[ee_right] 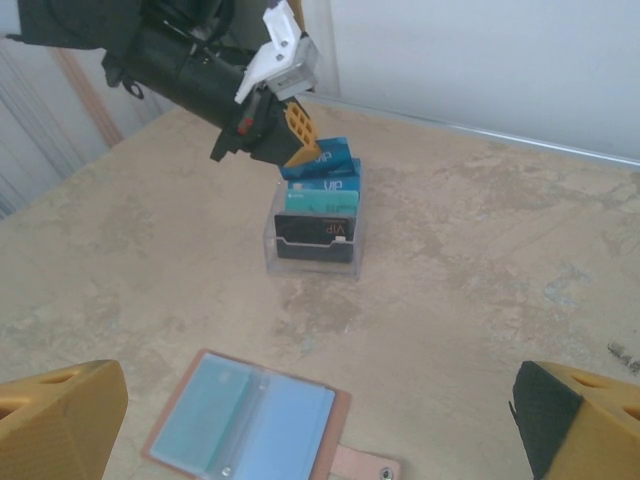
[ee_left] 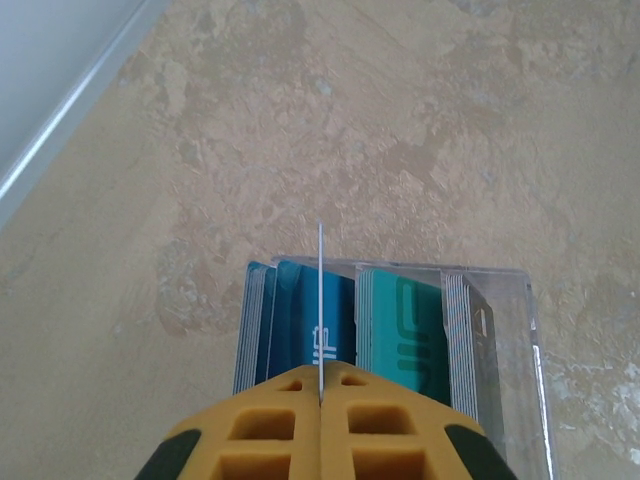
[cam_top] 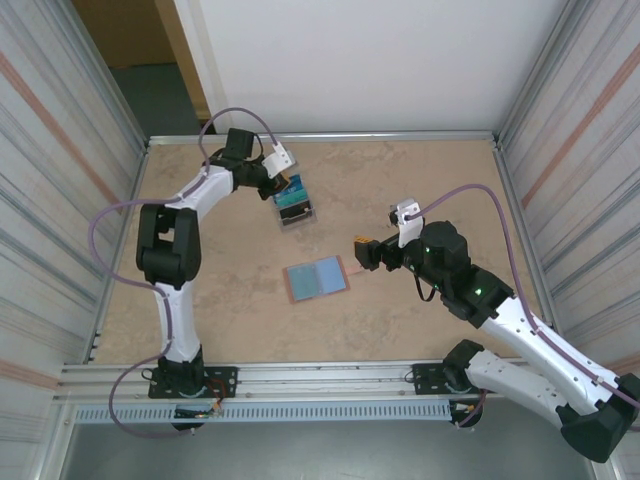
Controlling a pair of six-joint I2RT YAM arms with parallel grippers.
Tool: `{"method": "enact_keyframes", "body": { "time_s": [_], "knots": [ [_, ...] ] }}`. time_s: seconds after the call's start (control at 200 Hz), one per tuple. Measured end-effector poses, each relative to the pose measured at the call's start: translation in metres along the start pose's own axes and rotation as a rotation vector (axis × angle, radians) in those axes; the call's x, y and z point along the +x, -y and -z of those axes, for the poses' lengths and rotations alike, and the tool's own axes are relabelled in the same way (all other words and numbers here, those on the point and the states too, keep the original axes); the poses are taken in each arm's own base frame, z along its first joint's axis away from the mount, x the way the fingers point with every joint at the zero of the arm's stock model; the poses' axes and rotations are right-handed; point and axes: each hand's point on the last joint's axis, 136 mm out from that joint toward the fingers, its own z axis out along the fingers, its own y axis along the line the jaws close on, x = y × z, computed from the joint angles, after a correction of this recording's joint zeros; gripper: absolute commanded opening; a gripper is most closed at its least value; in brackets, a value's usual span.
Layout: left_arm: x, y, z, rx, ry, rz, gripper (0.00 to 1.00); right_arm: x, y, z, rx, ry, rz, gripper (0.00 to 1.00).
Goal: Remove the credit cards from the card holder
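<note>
Top external, left gripper (cam_top: 281, 187) reaching far, pinching credit card (ee_left: 320, 300), right gripper (cam_top: 358, 252) high, gaping

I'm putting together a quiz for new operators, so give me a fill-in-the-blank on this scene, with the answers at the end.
The left end effector is ___ on a credit card.
The right end effector has its jaws ___.
The card holder lies opened flat, its lining light ___.
The other cards stand in a ___ plastic box.
Missing words: shut; open; blue; clear.
</note>
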Motion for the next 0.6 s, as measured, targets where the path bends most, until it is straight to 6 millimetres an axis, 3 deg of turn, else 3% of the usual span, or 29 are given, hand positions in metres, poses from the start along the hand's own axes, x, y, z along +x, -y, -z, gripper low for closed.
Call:
{"method": "enact_keyframes", "body": {
  "time_s": [0.316,0.596],
  "knots": [
    [0.013,0.0,-0.017,0.036,-0.035,-0.01,0.0,0.0,0.002,0.0,0.006,0.0,-0.002,0.99],
    [0.017,0.007,-0.017,0.075,-0.045,-0.013,0.0,0.0,0.002,0.0,0.005,0.001,-0.009,0.99]
  ]
}}
